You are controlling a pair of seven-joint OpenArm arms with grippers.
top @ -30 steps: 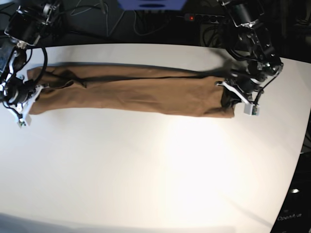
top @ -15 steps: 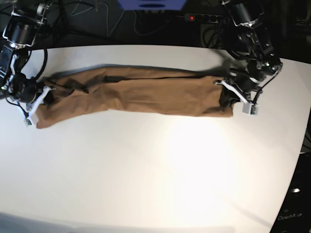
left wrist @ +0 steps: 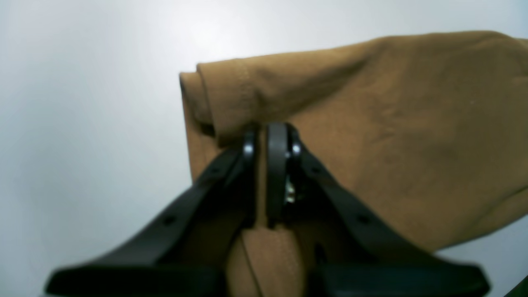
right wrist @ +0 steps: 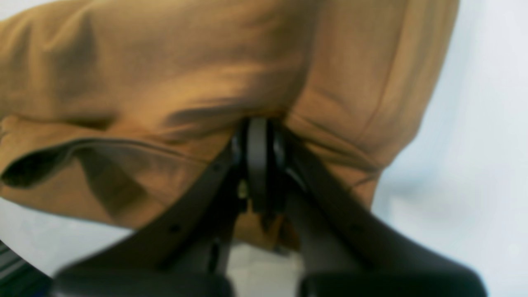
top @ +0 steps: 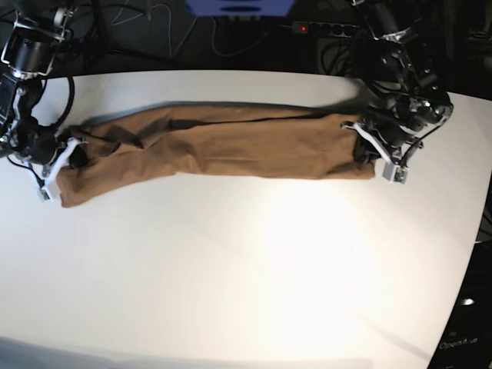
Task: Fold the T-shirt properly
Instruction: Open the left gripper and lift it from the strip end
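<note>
Along the far edge of the white table (top: 231, 261) lies the T-shirt (top: 223, 146), folded lengthwise into a long narrow tan-brown band that runs from near the far left corner toward the far right corner of the base view. The band sags a little toward the near side at its left end, where the cloth is rumpled.

The right gripper (top: 55, 165) sits at that left end. Its arm comes down from the dark area beyond the far left corner, bends at the elbow and turns the wrist inward, so the black fingers point nearly straight down into the cloth. In the right wrist view the right gripper (right wrist: 258, 165) has its jaws pressed together on a fold of the T-shirt (right wrist: 206, 82), with the fabric bunched and creased above the pads and a dark opening of the cloth at lower left.

The left gripper (top: 377, 150) sits at the other end of the band. Its arm reaches down from beyond the far right corner, the forearm angled toward the table's middle and the wrist tilted low over the cloth. In the left wrist view the left gripper (left wrist: 266, 173) is clamped on a hemmed edge of the T-shirt (left wrist: 392, 123); a thin layer of fabric shows between the nearly touching pads, and a stitched fold stands just above them.
</note>
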